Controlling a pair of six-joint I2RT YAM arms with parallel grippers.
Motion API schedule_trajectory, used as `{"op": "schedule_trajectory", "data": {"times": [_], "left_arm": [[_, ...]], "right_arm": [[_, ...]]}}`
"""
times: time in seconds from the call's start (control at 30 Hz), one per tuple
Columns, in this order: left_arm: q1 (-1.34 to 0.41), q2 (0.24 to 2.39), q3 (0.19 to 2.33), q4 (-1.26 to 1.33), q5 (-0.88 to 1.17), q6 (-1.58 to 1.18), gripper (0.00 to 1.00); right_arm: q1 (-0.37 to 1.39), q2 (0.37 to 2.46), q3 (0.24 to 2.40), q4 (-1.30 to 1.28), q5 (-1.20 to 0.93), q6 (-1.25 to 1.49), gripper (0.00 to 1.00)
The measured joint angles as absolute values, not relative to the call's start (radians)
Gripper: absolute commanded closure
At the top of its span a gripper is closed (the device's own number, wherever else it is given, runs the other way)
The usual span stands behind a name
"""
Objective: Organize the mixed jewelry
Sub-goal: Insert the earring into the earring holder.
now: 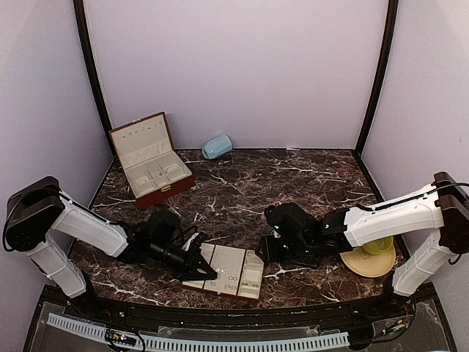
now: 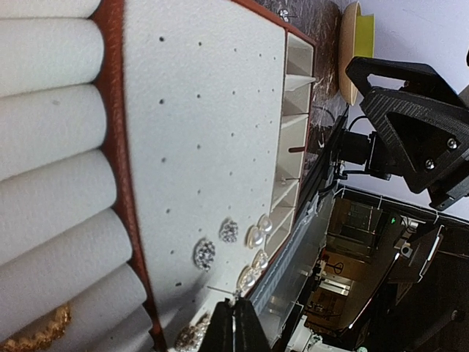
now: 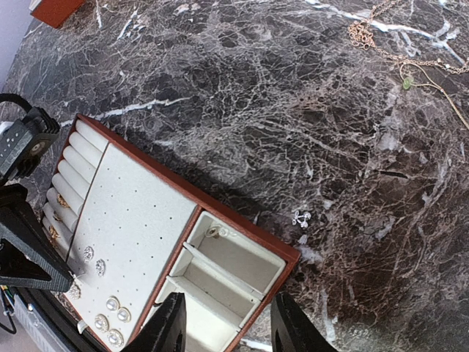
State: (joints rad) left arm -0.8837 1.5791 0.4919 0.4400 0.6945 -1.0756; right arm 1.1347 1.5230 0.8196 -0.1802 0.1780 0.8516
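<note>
The jewelry tray (image 1: 236,258) lies at the near middle, with a cream pin panel (image 2: 198,110), ring rolls and side compartments. My left gripper (image 2: 236,302) is shut on a tiny stud earring (image 2: 233,295) just over the panel's near corner, its pin sticking out sideways. Crystal studs (image 2: 204,253) and pearl studs (image 2: 255,236) sit in the panel beside it. A gold ring (image 2: 40,334) rests between the rolls. My right gripper (image 3: 227,323) hangs open above the compartments, holding nothing. A loose silvery earring (image 3: 301,218) lies on the marble just off the tray's corner.
A gold chain necklace (image 3: 366,33) lies on the marble further out. An open red-brown jewelry box (image 1: 150,163) stands at the back left, a pale blue object (image 1: 217,147) beside it. A yellow dish (image 1: 370,260) sits under the right arm. A small piece (image 3: 213,232) lies in one compartment.
</note>
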Motion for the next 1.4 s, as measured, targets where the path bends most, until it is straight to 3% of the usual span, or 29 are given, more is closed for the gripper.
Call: {"op": "schedule_trajectory", "data": {"times": [1.17, 1.4], "left_arm": [[-0.884, 1.586, 0.485, 0.436, 0.677, -1.084, 1.00], [-0.884, 1.586, 0.485, 0.424, 0.671, -1.085, 0.90]], "right_arm": [[1.135, 1.522, 0.819, -0.180, 0.180, 0.852, 0.59], [1.135, 1.519, 0.819, -0.179, 0.180, 0.852, 0.59]]}}
